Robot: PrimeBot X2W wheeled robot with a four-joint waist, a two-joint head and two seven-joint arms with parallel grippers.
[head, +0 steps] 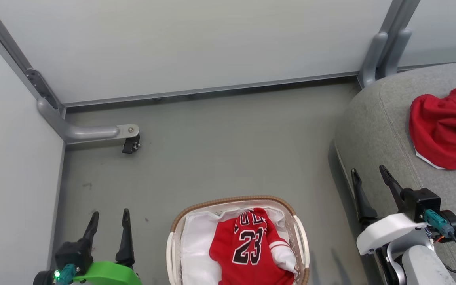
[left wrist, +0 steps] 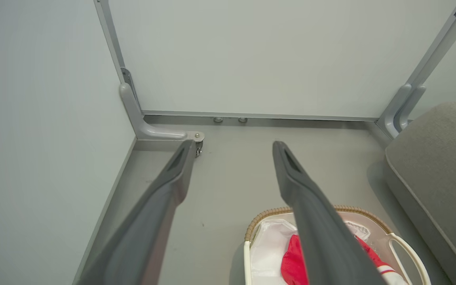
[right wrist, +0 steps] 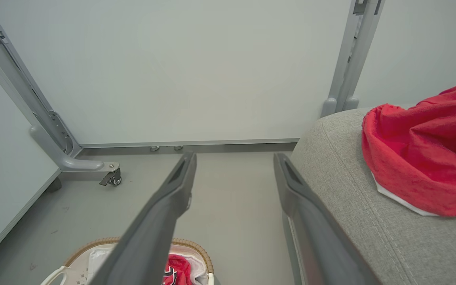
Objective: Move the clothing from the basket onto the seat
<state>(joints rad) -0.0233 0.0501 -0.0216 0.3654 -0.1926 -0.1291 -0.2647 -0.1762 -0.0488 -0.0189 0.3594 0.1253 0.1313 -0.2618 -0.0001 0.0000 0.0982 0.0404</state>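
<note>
Half done: one crumpled red sports garment with white trim point(head: 445, 126) lies on top of the large, rounded, grey fabric-upholstered seat point(head: 374, 130) at the right of the head view. It is close to the stitched front edge. The other piece, a red jersey with a black, white-edged "23" point(head: 247, 245), lies bunched in the small oval white perforated plastic basket with a brown woven-look rim point(head: 232, 199). The jersey rests on a plain white liner sheet point(head: 194, 245), and the basket stands on the grey floor point(head: 220, 150) between the two arms. Neither arm holds anything. The left gripper point(head: 110, 212) hangs over the floor just to the left of the basket, its two long dark fingers spread apart and empty. The right gripper point(head: 368, 169) hangs beside the seat's near edge, its jaws likewise apart and empty. Whether its outer finger touches the upholstery cannot be told from these views. Judged from how things lie, one transfer is complete and one is left. The jersey has yet to be gripped, lifted out without dragging the liner along, and carried across to the cushion, where there is bare room beside the first garment.
</note>
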